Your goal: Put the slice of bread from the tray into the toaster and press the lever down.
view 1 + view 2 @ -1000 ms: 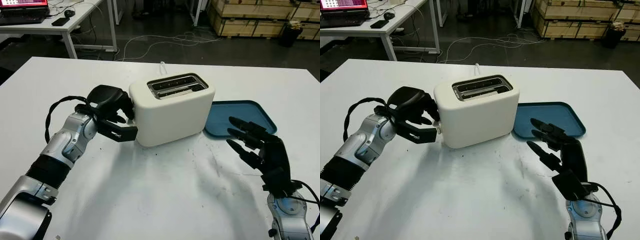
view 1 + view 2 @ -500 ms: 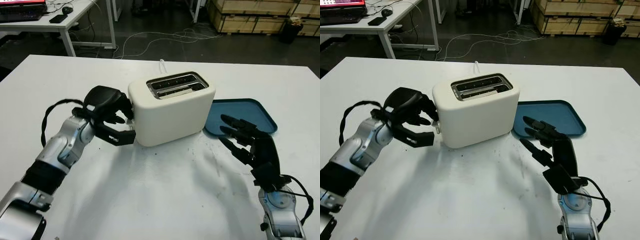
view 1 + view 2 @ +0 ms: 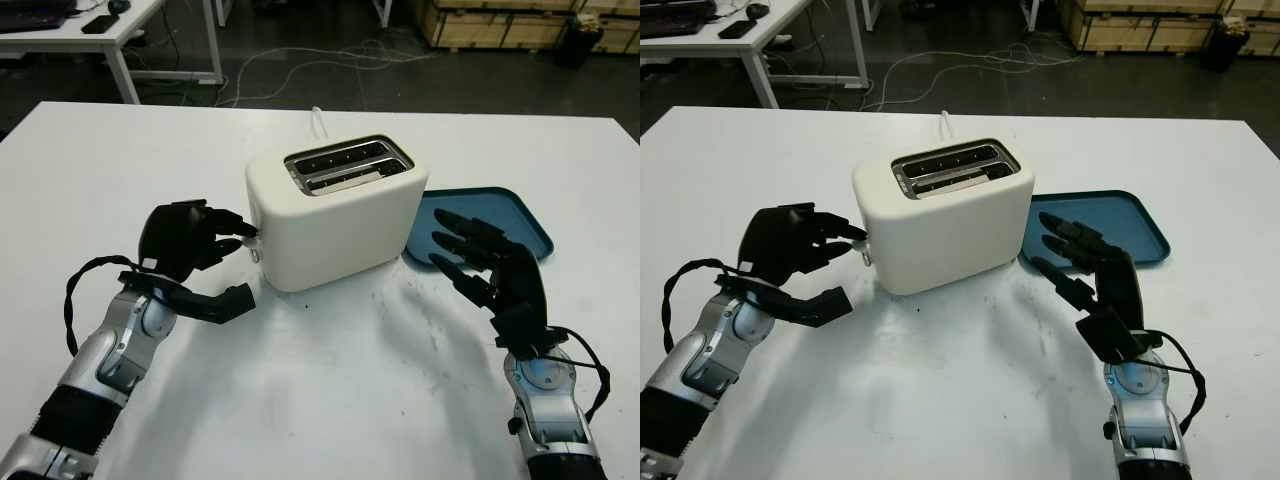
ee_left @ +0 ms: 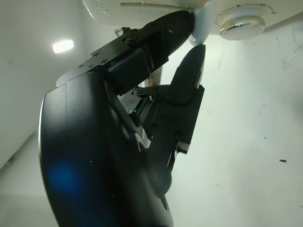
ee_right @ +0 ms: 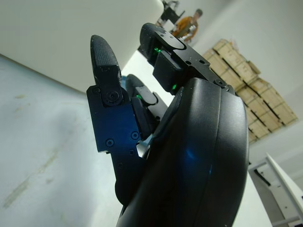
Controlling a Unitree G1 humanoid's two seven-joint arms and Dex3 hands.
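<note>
Since a second ago, left hand (image 3: 185,240) has drawn back a little from the toaster's end wall, and right hand (image 3: 490,270) has risen nearer the tray.

1. Surface (image 3: 330,400): white, broad, carrying all items below; faint dark specks in front of the toaster.

2. Toaster (image 3: 335,215): cream, two slots on top, standing near the middle of the surface. Slice of bread (image 3: 350,177) sits down inside the near slot, pale top edge just visible (the far slot looks dark). White cord (image 3: 318,118) runs off behind it.

3. Tray (image 3: 505,215): blue, flat on the surface, just beside the toaster on the robot's right; no bread seen on its bare part.

4. Left hand: black, at the toaster's left end. Fingers (image 4: 187,78) curled, holding nothing, upper fingertips touching the white lever (image 3: 250,232); thumb stretched out low over the surface, apart from the toaster. In the left wrist view, one fingertip sits on the lever tab, with a round cream dial (image 4: 239,26) just beside it.

5. Right hand: black, raised over the near edge of the tray, holding nothing, fingers extended towards the toaster but apart from it.

6. Lever: small white tab on the toaster's left end wall (whether it is fully down cannot be told).
</note>
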